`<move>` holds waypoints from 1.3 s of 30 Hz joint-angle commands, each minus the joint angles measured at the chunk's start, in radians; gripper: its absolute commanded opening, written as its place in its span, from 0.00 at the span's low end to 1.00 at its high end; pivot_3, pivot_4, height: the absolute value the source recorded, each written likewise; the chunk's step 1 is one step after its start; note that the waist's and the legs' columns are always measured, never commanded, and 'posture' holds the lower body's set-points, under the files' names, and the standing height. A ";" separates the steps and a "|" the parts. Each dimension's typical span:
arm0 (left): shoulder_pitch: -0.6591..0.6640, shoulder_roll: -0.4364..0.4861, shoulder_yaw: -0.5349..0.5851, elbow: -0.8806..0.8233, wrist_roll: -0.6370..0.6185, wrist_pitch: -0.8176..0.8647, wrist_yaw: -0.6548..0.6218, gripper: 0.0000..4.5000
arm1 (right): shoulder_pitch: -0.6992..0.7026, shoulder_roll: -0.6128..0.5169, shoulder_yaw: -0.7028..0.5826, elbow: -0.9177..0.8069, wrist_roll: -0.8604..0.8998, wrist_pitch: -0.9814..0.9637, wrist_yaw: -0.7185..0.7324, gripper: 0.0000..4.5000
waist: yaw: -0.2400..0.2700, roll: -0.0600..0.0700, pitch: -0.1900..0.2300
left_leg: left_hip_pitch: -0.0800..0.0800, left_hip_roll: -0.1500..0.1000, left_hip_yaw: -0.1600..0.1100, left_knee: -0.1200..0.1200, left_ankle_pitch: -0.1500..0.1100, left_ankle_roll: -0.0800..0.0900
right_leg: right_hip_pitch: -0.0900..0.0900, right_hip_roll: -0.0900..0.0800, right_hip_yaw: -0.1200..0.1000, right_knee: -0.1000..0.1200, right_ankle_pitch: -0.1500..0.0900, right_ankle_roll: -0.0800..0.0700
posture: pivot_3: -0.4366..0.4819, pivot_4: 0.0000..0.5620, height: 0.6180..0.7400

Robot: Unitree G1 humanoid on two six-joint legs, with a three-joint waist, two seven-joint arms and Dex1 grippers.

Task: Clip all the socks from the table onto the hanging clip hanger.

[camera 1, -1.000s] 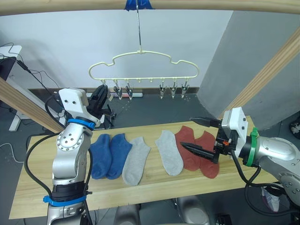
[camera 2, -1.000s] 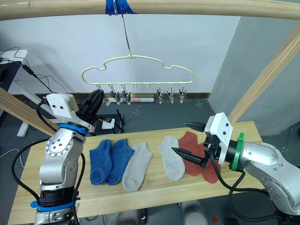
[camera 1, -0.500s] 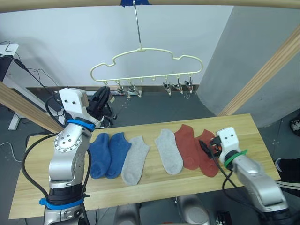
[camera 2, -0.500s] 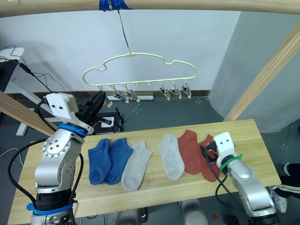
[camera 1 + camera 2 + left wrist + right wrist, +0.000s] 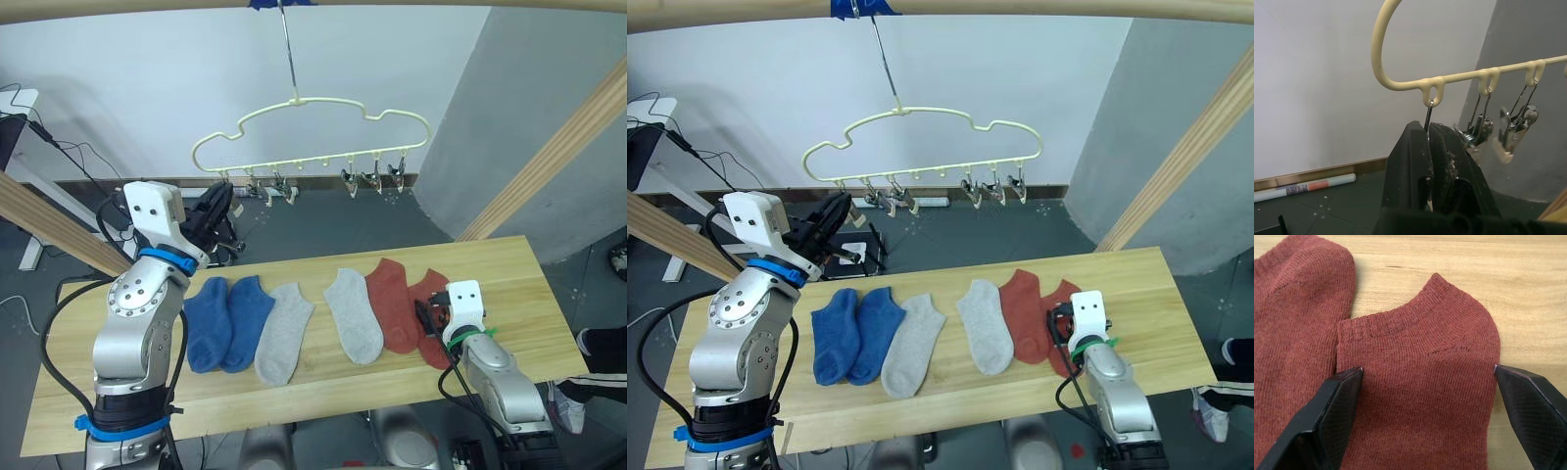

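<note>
**Q:** Jaws first: how do they stand on each arm?

**A:** On the right gripper (image 5: 1427,377) they are spread wide, one black finger on either side of the outermost brick-red sock (image 5: 1420,396), down at its cuff end; nothing is pinched between them. On the left gripper (image 5: 1429,134) they are pressed together around the wire of the end clip (image 5: 1428,115), right under the clip hanger (image 5: 312,137).

**Q:** And where are the socks relative to the hanger?

**A:** All six lie flat on the table (image 5: 294,392), below the hanger and nearer the robot. They form a row: two blue socks (image 5: 227,321) touching each other, next a light grey sock (image 5: 284,333), a gap, another grey sock (image 5: 353,315), then the second brick-red sock (image 5: 390,304) overlapping the one under the right gripper.

**Q:** What about the hanger itself?

**A:** It is pale yellow, cloud-shaped, and hangs by its long hook from a wooden pole (image 5: 313,6) at a strip of blue tape (image 5: 282,4). Small metal clips (image 5: 377,176) dangle along its bottom bar; none carries a sock.
</note>
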 commanded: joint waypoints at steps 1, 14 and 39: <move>0.006 0.016 0.021 -0.029 -0.024 0.014 -0.012 0.00 | 0.015 0.018 -0.007 0.036 -0.007 0.030 -0.009 0.96 | 0.000 0.000 0.000 | 0.000 0.000 0.000 0.000 0.000 0.000 | 0.000 0.000 0.000 0.000 0.000 0.000 | 0.28 0.64 1.00; -0.028 0.090 0.069 -0.047 -0.230 0.159 -0.120 0.00 | 0.021 -0.011 -0.013 0.000 -0.017 -0.022 0.053 0.01 | 0.002 -0.002 0.003 | 0.000 0.000 0.000 0.000 0.000 0.000 | 0.000 0.000 0.000 -0.001 0.000 0.000 | 0.29 0.64 1.00; -0.131 0.134 0.144 -0.069 -0.606 0.477 -0.038 0.00 | -0.346 -0.021 0.514 -0.204 -0.115 -0.287 0.523 0.01 | 0.024 -0.001 0.019 | -0.008 0.000 -0.004 0.001 -0.001 -0.003 | -0.007 -0.001 -0.004 -0.001 0.003 -0.004 | 0.29 0.64 1.00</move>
